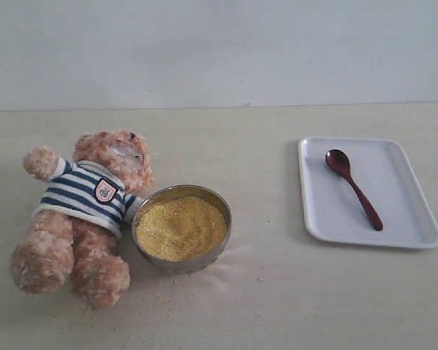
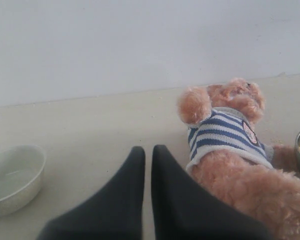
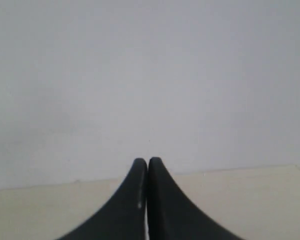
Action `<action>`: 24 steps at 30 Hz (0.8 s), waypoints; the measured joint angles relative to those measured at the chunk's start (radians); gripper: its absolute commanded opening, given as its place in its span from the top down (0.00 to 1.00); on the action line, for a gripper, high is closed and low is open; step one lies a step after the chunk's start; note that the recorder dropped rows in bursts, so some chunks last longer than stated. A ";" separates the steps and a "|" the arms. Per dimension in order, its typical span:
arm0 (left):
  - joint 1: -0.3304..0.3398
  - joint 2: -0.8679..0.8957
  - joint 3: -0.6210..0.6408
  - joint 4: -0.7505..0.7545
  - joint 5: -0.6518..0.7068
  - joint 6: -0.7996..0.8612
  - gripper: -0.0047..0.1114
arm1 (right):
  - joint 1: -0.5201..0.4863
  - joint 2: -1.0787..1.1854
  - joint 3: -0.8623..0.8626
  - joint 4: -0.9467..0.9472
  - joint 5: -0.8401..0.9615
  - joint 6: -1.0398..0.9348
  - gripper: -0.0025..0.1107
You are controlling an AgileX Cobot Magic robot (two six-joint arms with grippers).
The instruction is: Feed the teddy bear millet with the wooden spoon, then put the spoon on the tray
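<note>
The teddy bear (image 1: pixel 84 211) in its striped shirt lies on its back at the left of the table; it also shows in the left wrist view (image 2: pixel 235 145). Beside it stands the metal bowl (image 1: pixel 223 205) heaped with yellow millet (image 1: pixel 181 227). On the white tray (image 1: pixel 401 182) at the right rests the wooden spoon (image 1: pixel 354 188), with nothing touching it. Neither gripper shows in the exterior view. My left gripper (image 2: pixel 148 150) is shut and empty, held well above the table. The right gripper (image 3: pixel 148 161) is shut and empty, facing the wall.
A small white bowl (image 2: pixel 12 177) sits on the table in the left wrist view, away from the bear. Scattered millet grains (image 1: pixel 168 302) lie on the table in front of the metal bowl. A pale wall (image 1: pixel 219 51) bounds the table's far edge.
</note>
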 measured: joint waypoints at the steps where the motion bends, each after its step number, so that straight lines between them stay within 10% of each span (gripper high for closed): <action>1: 0.000 0.000 0.000 0.000 0.000 0.000 0.92 | 0.000 -0.028 0.005 0.019 0.000 -0.018 0.98; 18: 0.000 0.000 0.000 0.000 -0.003 0.000 0.92 | 0.068 -0.101 0.030 0.225 0.061 -0.084 0.98; 24: 0.000 0.000 0.000 0.000 -0.003 0.000 0.92 | 0.145 -0.215 0.080 0.453 0.068 -0.426 0.98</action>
